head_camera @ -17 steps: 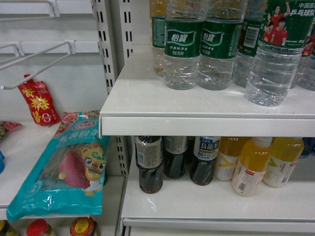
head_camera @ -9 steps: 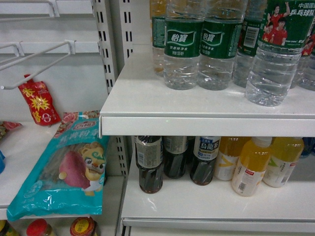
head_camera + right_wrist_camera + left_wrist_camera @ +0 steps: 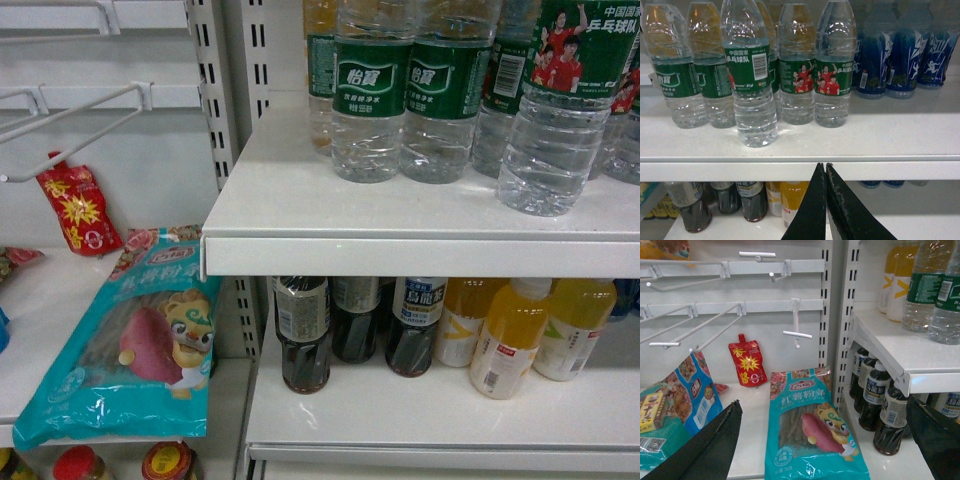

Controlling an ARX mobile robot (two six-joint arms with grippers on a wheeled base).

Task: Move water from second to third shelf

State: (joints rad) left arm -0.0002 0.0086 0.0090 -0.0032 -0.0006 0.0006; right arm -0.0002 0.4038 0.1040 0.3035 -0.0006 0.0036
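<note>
One water bottle (image 3: pixel 749 95) stood forward of its row, near upper shelf (image 3: pixel 800 145) front edge — easiest pick. Right end effector (image 3: pixel 825 172) fingers together, below that edge; left end effector (image 3: pixel 825 440) spread wide — neither held anything.

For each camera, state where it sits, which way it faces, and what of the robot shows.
Head: on the robot, looking slightly down at the water bottle on the upper shelf; no arm visible.
Left wrist: faces the teal snack bag; left hand open.
Right wrist: faces the shelf front; right hand shut, empty.
Head and right wrist share the water bottle.
</note>
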